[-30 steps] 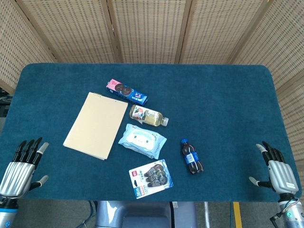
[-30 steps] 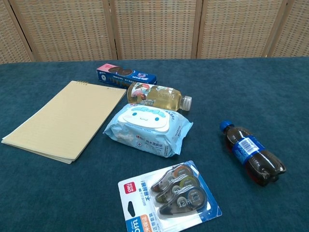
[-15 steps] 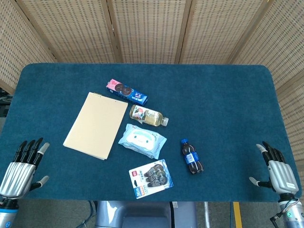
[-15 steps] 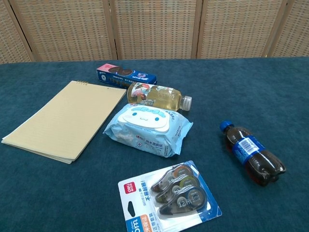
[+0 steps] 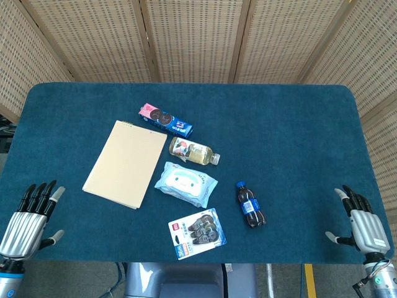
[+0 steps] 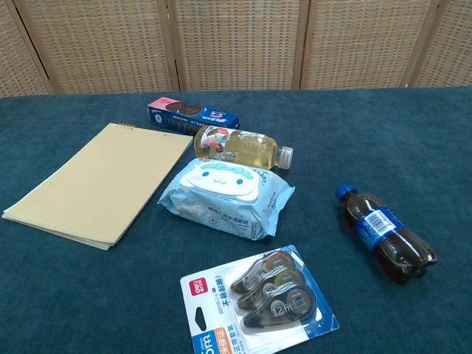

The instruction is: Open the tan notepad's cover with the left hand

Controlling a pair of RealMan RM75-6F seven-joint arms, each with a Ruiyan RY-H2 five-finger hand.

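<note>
The tan notepad [image 5: 126, 163] [image 6: 101, 182] lies flat and closed on the blue table [image 5: 279, 136], left of centre, its bound edge toward the far side. My left hand [image 5: 28, 220] hovers at the table's near left corner, well below and left of the notepad, fingers spread and holding nothing. At the near right corner my right hand [image 5: 360, 222] is likewise open and empty. Neither hand shows in the chest view.
Right of the notepad lie a cookie box [image 5: 165, 120], a tea bottle [image 5: 193, 151] on its side and a wet-wipes pack [image 5: 185, 183]. A correction-tape pack [image 5: 196, 233] and a cola bottle [image 5: 249, 204] lie nearer the front edge. A wicker screen [image 5: 198, 37] stands behind.
</note>
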